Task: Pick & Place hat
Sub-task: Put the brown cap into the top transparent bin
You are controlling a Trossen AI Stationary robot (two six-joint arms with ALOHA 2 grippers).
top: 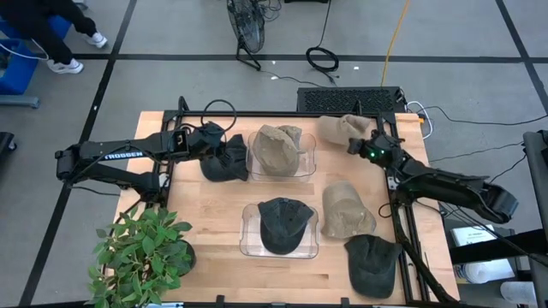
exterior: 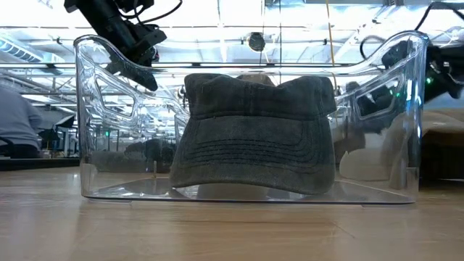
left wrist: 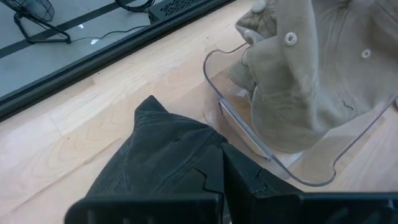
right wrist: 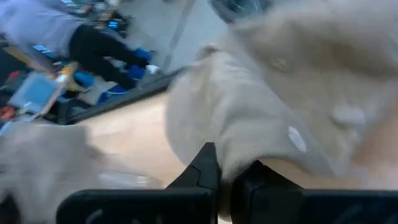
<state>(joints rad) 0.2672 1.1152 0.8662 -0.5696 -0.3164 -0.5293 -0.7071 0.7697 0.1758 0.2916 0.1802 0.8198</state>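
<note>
My left gripper (top: 211, 144) is at the far left of the table, shut and empty above a dark grey hat (top: 225, 161) beside the far clear bin (top: 306, 162), which holds a tan hat (top: 278, 147). At the far right, my right gripper (top: 354, 143) is shut on another tan hat (top: 339, 128). The near clear bin (top: 248, 244) holds a dark hat (top: 282, 222), standing upright on its brim in the low view (exterior: 254, 134). A third tan hat (top: 346, 210) and a dark hat (top: 372, 263) lie flat on the table at the near right. My left gripper holds nothing between its two fingers, slanting down from the table's left. The hat lies on the table below the fingers (left wrist: 245, 183). My right gripper pinches the tan hat's cloth (right wrist: 233, 146) between its two fingers, coming nearly level from the table's right. The hat bulges up beyond the fingers (right wrist: 202, 168). The blur hides which part of the hat this is, but it is lifted.
A potted green plant (top: 141, 252) stands at the near left corner. A black frame rail (top: 282, 113) runs along the table's far edge. Bare wood (top: 214, 214) lies between the plant and the near bin.
</note>
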